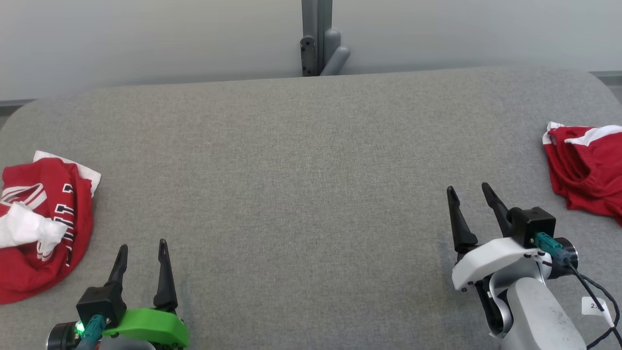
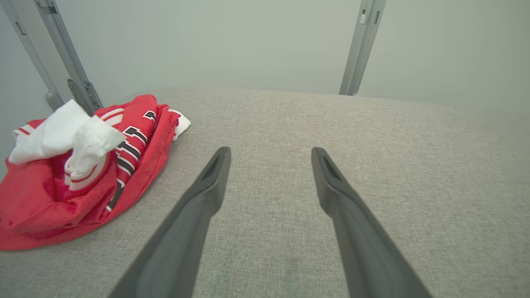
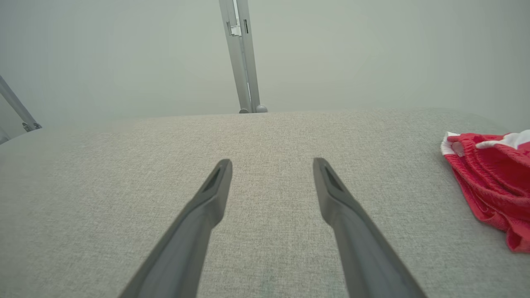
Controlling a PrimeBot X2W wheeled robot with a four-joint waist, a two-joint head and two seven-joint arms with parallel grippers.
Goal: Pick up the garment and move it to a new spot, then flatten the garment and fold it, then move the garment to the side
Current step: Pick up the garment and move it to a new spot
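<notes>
Here, left gripper (image 1: 143,244), right gripper (image 1: 468,187) both spread, empty, red jersey (image 1: 43,228) crumpled beside left, red garment (image 1: 588,175), perhaps shorts, far right.

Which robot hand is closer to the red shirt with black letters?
Left. The left gripper is just beside the red shirt, not touching; the right gripper is far across the grey table.

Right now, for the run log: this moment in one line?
left pincer open; right pincer open; jersey crumpled left; mesh garment crumpled right; nothing held
</notes>
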